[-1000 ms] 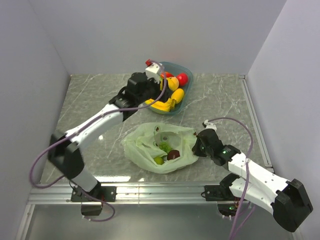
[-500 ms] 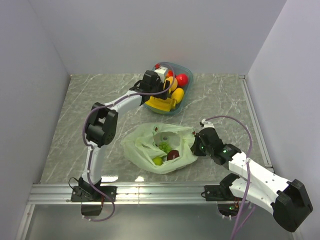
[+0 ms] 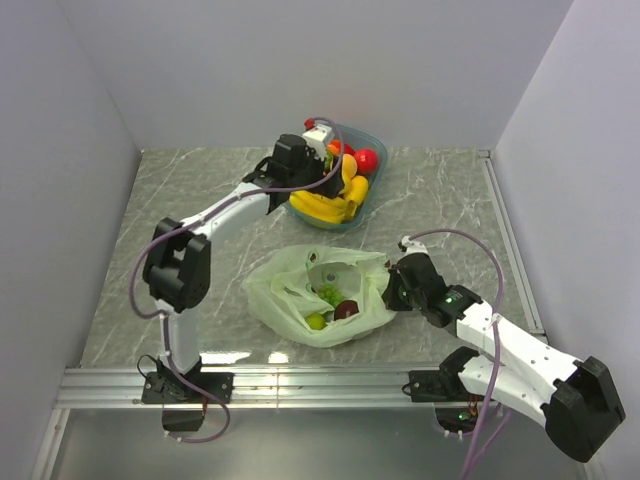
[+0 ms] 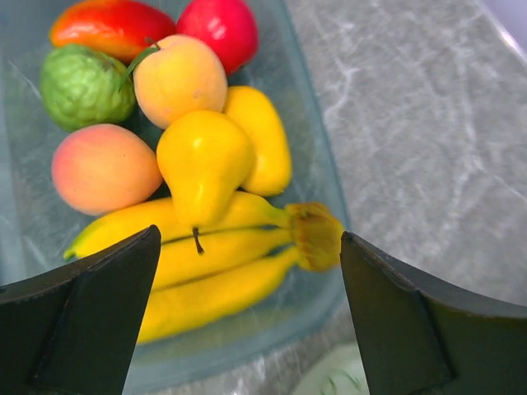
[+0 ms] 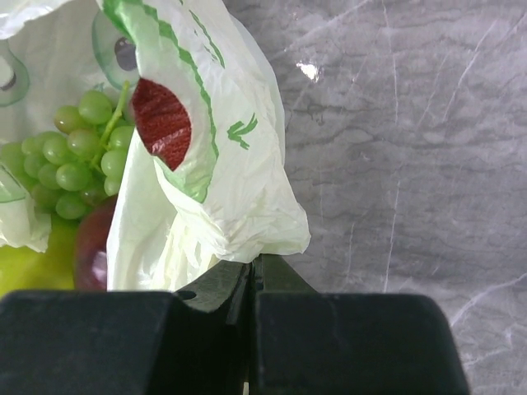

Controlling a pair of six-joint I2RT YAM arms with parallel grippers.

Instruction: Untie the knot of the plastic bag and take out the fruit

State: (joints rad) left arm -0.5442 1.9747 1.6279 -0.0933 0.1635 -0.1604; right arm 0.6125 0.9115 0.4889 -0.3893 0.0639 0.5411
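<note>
L gripper (image 4: 249, 239) wide open, empty, above bananas (image 4: 206, 284) in teal bowl (image 4: 317, 177). Next: grapes (image 5: 74, 152), plum (image 5: 90, 247), nearer bases in plastic bag (image 5: 239, 189) (R gripper (image 5: 251, 267) clamped on its rim).

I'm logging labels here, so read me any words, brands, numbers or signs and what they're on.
None readable. The plastic bag bears only green and red-brown printed marks, a small sprig-like sign and curved bands, no letters.
The fruit in the bowl carries no print.
</note>
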